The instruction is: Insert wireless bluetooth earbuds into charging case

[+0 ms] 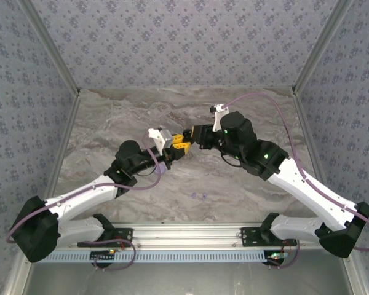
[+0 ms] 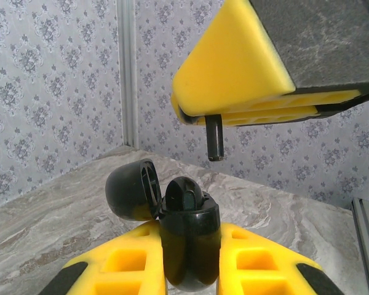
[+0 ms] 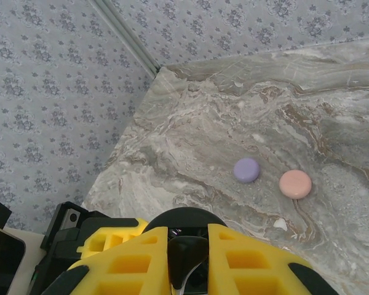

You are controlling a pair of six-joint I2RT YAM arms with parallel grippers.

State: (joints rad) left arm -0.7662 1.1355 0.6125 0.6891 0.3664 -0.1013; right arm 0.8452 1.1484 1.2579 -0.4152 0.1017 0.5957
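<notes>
In the left wrist view my left gripper [image 2: 189, 232] is shut on the upright black charging case [image 2: 189, 246]. Its lid [image 2: 130, 192] hangs open to the left, and one black earbud [image 2: 187, 193] sits in the case. Just above it, the yellow fingers [image 2: 234, 67] of my right gripper pinch a second black earbud [image 2: 214, 138], stem pointing down, a short gap above the case. In the right wrist view my right gripper [image 3: 187, 236] is shut on that earbud [image 3: 187, 258], directly over the case [image 3: 184, 216]. From the top, both grippers [image 1: 175, 147] [image 1: 195, 136] meet mid-table.
A lilac round case [image 3: 246, 169] and a pink round case [image 3: 295, 184] lie shut on the marble table [image 3: 234, 110], with a small pale piece [image 3: 281, 224] near them. Two tiny lilac earbuds [image 1: 200, 195] lie near the front. Patterned walls [image 1: 172, 43] enclose the table.
</notes>
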